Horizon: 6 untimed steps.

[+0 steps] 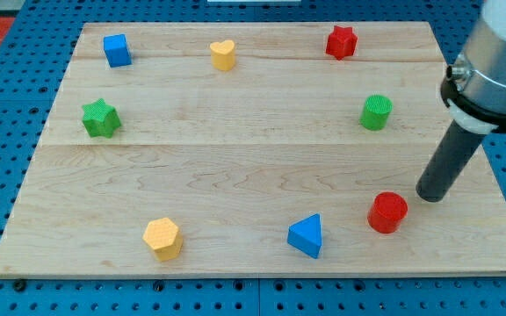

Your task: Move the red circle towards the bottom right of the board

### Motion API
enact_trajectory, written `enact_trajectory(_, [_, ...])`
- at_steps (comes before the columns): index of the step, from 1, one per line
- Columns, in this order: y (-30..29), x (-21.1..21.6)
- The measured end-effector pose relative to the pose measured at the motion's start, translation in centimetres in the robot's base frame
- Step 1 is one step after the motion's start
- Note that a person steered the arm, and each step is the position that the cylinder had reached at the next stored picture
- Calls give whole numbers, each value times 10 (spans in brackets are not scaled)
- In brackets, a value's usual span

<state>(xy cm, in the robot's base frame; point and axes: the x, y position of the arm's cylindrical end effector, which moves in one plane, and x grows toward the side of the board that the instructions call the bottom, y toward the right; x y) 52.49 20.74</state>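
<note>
The red circle (386, 211) stands on the wooden board (253, 175) at the view's lower right. My tip (430, 196) rests on the board just to the right of the red circle and slightly above it, a small gap apart. The blue triangle (307, 235) lies to the left of the red circle, near the bottom edge.
A yellow hexagon (162, 238) sits at the bottom left. A green star (101, 118) is at the left, a blue cube (117, 50) at the top left, a yellow heart (223, 54) at top centre, a red star (342, 41) at top right, a green cylinder (376, 112) at right.
</note>
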Motion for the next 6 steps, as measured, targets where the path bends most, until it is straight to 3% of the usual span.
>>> enact_trajectory(2, [-115,-4])
enact_trajectory(4, [-64,15])
enact_trajectory(6, [-89,27])
